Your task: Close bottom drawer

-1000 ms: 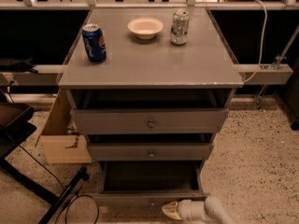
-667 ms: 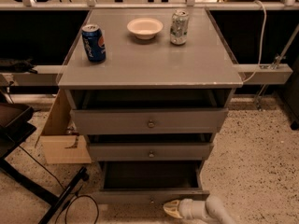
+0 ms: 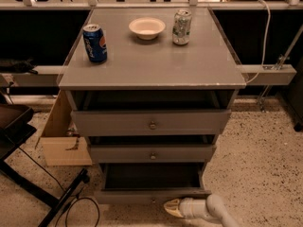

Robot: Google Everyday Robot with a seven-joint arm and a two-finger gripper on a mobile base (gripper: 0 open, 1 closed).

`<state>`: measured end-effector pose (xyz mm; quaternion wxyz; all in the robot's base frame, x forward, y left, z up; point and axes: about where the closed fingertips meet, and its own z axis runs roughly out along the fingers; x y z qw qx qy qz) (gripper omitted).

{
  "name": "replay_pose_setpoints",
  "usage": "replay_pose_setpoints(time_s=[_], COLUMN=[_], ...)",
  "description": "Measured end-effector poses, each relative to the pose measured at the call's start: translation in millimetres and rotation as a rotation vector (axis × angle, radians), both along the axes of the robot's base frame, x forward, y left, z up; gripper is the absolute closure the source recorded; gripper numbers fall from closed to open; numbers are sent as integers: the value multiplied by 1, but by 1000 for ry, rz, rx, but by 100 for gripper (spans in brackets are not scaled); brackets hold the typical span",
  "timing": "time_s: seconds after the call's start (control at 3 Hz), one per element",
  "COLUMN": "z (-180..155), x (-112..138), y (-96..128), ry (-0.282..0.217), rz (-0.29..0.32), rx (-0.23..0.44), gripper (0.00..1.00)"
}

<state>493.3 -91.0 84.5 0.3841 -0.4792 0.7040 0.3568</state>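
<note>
The bottom drawer [image 3: 137, 196] of the grey cabinet is pulled out. Its narrow grey front and small round knob [image 3: 152, 200] sit low in the view, with the dark box interior [image 3: 151, 175] open behind it. My gripper [image 3: 173, 208] comes in from the lower right on a white arm. Its yellowish tip points left, just in front of and below the right part of the drawer front, close to the knob. The two wider drawers above, the top one [image 3: 151, 122] and the middle one [image 3: 151, 153], stand slightly out.
On the cabinet top [image 3: 151, 65] stand a blue soda can [image 3: 95, 42], a white bowl [image 3: 147, 28] and a silver can [image 3: 181, 27]. A cardboard box [image 3: 61, 141] sits at the left of the cabinet. A black stand leg and cable [image 3: 71, 193] lie at lower left.
The gripper has stayed at the front of the bottom drawer, shifted only slightly. The drawer has moved slightly inward.
</note>
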Motion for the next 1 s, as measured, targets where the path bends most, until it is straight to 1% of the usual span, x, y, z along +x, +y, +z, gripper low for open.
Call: replay_pose_setpoints(time_s=[0.33,0.67,1.0], z=[1,6,6], x=[11,35,33], y=[-3,-10,-9], ry=[-20,-60,-60], rz=[-2,-11,-11], rx=[3,9,9], gripper=[100,100,100])
